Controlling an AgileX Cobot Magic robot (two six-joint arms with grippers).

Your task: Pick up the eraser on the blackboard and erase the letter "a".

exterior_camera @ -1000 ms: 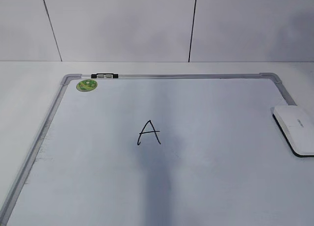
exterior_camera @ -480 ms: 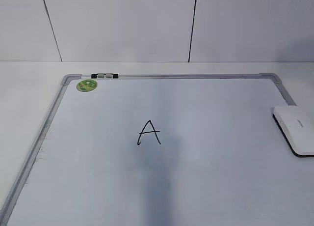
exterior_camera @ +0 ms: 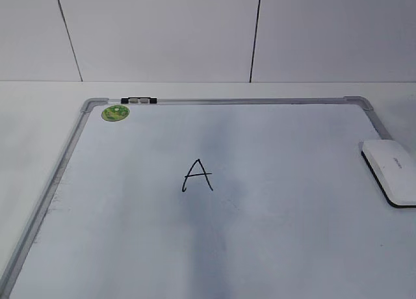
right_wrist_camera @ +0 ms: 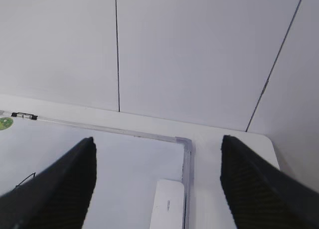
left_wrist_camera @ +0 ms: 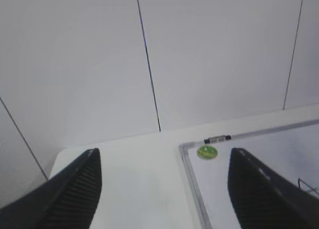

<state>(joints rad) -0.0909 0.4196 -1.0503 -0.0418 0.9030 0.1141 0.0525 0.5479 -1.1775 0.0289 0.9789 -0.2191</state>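
White eraser [right_wrist_camera: 167, 211] lies between and below the right gripper [right_wrist_camera: 157, 189] fingers, by the board [exterior_camera: 292, 247] frame | right gripper spread wide, empty | left gripper [left_wrist_camera: 164, 189] spread wide, empty | letter [exterior_camera: 197, 175] mid-board, left of the eraser

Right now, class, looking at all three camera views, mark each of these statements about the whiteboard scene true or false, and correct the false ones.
1. The white plastic eraser block lies at the right edge of the large grey-framed white board. True.
2. The black marker letter sits beside the round green sticker. False: the letter is near the board's middle, and the sticker is at the far left corner.
3. The right gripper has its fingers closed on the eraser. False: its fingers stand wide apart and hold nothing.
4. The left gripper is open and empty. True.
5. The small black-and-silver clip sits on the far frame rail by the sticker. True.
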